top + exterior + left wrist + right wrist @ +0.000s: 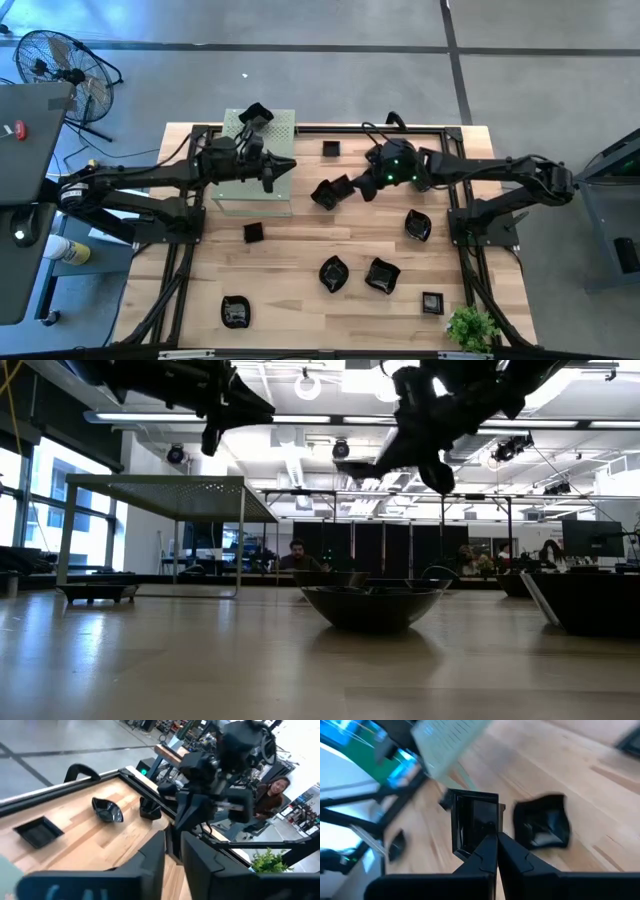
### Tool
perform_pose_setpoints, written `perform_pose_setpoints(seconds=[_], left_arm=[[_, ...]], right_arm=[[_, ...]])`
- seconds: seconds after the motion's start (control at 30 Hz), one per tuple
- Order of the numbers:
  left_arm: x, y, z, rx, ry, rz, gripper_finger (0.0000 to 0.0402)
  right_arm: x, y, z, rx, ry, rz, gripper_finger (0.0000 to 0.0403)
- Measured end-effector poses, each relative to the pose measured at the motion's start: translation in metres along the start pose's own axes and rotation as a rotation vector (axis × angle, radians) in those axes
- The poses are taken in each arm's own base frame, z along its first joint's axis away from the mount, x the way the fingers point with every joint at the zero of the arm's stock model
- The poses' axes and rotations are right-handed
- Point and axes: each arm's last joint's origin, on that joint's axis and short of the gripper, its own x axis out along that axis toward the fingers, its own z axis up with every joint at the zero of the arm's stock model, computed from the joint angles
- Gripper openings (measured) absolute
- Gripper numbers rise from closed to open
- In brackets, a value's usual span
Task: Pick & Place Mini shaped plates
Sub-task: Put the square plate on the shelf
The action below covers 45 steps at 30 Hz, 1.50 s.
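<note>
Dark arms, green-lit wrist

Even overhead light falls on the wooden surface in the high view, with soft shadows. In the low view, bright ceiling fixtures silhouette both arms, and the near boards blur. The right wrist view is smeared by motion.

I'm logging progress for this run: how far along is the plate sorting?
Not done yet: one black dish sits on the pale green board, with the left gripper at its near edge, holding nothing visible. In hand: the right gripper is shut on a square plate, lifted over the table. Left: about eight plates on the wood, such as the leaf-shaped one and the small square.
</note>
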Motion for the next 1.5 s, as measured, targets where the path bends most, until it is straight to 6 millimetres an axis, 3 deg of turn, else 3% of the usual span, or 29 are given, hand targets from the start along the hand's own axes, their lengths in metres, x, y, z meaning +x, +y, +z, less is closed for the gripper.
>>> perform_pose_setpoints(seconds=[0.2, 0.57, 0.73, 1.1, 1.3, 1.5], left_arm=[[-0.001, -0.007, 0.012, -0.001, 0.007, 0.022, 0.0101], [-0.004, -0.017, 0.031, -0.006, -0.005, 0.097, 0.0102], [-0.005, -0.018, 0.034, -0.126, -0.022, 0.119, 0.0102], [-0.005, -0.019, 0.036, -0.13, -0.025, 0.113, 0.0105], [-0.005, -0.019, 0.036, -0.131, -0.02, 0.103, 0.0146], [-0.005, -0.021, 0.038, -0.13, -0.031, 0.074, 0.0193]], right_arm=[[0.0, 0.014, 0.007, -0.012, -0.13, 0.077, 0.0], [-0.005, 0.027, 0.023, -0.057, -0.341, 0.152, 0.0], [-0.007, 0.03, 0.027, -0.078, -0.402, 0.171, 0.0], [-0.016, 0.051, 0.048, -0.188, -0.455, 0.137, 0.0], [-0.027, 0.063, 0.064, -0.229, -0.464, 0.084, 0.0], [-0.029, 0.066, 0.067, -0.233, -0.481, 0.07, 0.0]])
